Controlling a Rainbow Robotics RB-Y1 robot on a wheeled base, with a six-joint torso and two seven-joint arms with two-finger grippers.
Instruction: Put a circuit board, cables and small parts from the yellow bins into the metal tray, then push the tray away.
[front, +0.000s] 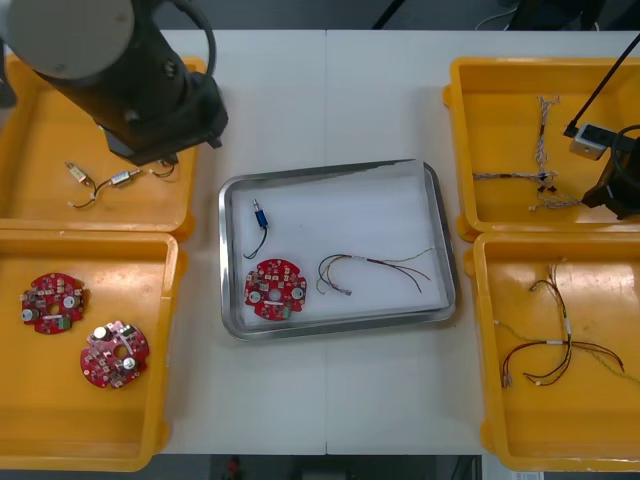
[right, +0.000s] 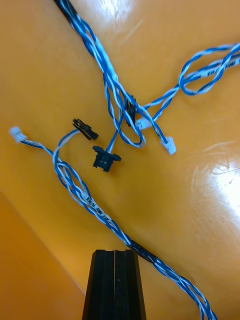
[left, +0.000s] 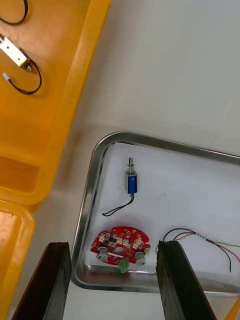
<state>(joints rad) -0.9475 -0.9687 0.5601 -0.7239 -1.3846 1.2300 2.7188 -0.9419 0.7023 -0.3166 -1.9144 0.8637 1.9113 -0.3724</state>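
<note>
Our right gripper (right: 115, 252) has its fingers pressed together on nothing and hangs low over the far right bin (front: 500, 110). It is just above the blue and white cables (right: 112, 95) tangled on the bin floor. One strand runs right past the fingertips, and black connectors and white plugs lie at the loose ends further out. Our left gripper (left: 112, 244) is spread wide, holds nothing, and sits above the table (front: 330, 90) by the inner edge of the far left bin (front: 40, 150), looking down on the tray (front: 330, 172). In the tray we see a small blue part (front: 259, 216) with a black lead near the left wall. A board (front: 274, 289) lies nearer us by the front rim, and a red and yellow cable (front: 375, 270) curls beside it on the right. The far left bin holds small metal parts (front: 122, 178) on black leads. The near left bin (front: 100, 420) holds two more boards (front: 52, 303), and the near right bin (front: 560, 430) holds red and yellow cables (front: 555, 350).
</note>
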